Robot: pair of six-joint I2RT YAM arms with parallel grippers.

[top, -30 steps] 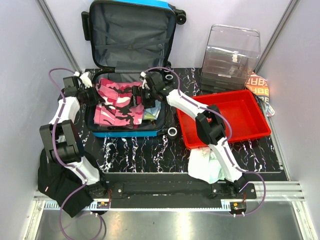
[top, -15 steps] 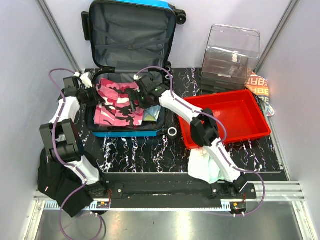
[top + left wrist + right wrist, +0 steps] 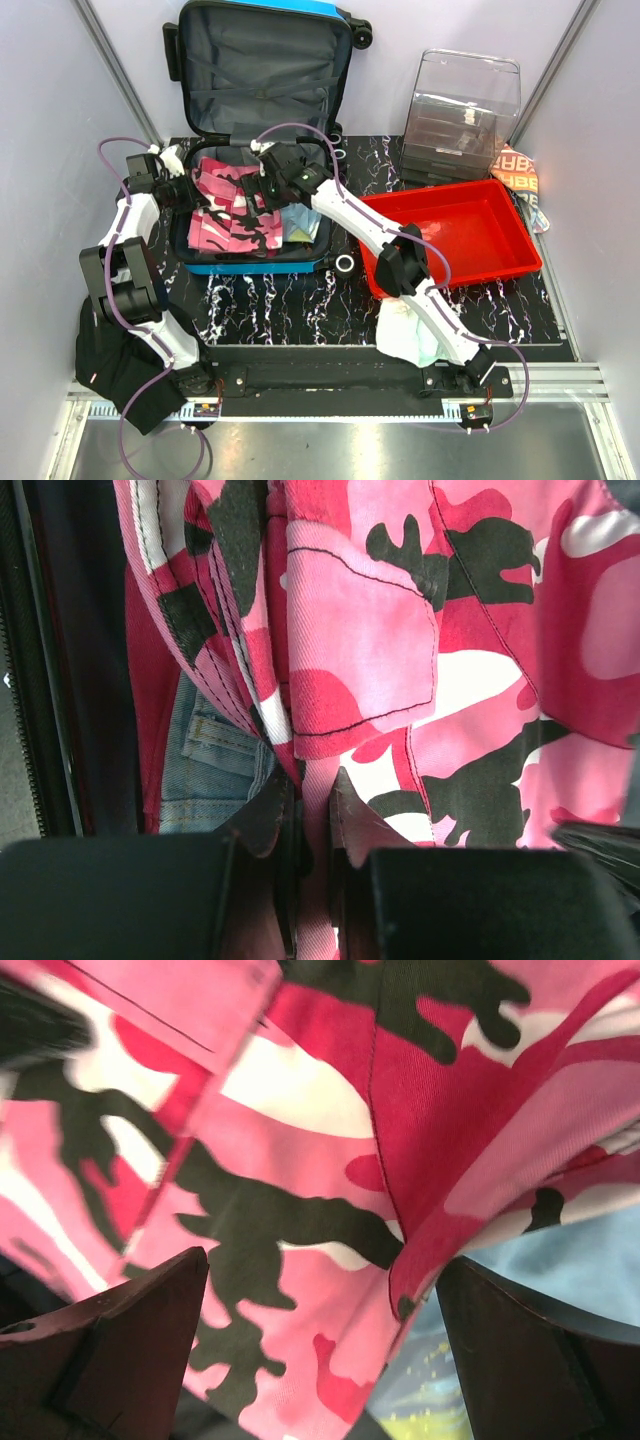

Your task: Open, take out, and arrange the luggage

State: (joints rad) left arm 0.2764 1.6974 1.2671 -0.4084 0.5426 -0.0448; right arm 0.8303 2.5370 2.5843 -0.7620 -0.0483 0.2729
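Luggage (image 3: pixel 265 80) lies open at the rear left of the bench (image 3: pixel 290 300), with its lid propped upright against the back wall. The left jaws, at the left edge of the lower shell, are pinched narrow on a fold of the pink camouflage garment (image 3: pixel 225 225) packed inside. The right jaws stand wide apart just over the same garment, near the shell's middle, gripping nothing.

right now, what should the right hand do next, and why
Probably close the right hand: it hangs open astride the pink camouflage garment inside the luggage, while the left hand is shut on the garment's left edge, so both could then lift it out together.
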